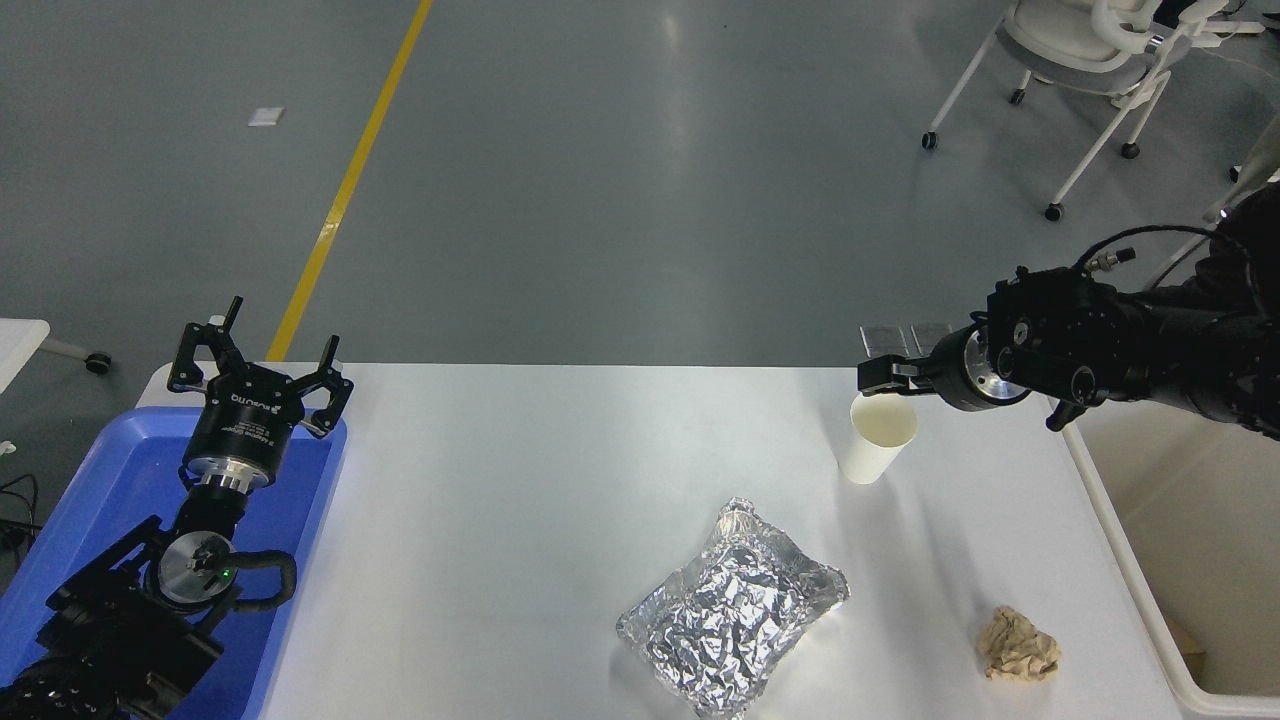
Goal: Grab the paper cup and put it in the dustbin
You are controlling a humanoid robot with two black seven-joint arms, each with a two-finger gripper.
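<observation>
- Paper cup (879, 437) stood upright on worktop (560, 480), rim just near-left of right end effector (885, 360).
- Right end effector's opening couldn't be told; held nothing.
- Left end effector (258, 372) spread, empty, far off.

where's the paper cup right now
The paper cup stands upright on the white table, right of centre near its far edge, just below the right gripper and beyond the foil packet.

A crumpled foil packet (733, 608) lies on the white worktop (520, 500); right of it, a tan paper ball (1017, 645); far left, a blue tray (110, 480).
</observation>
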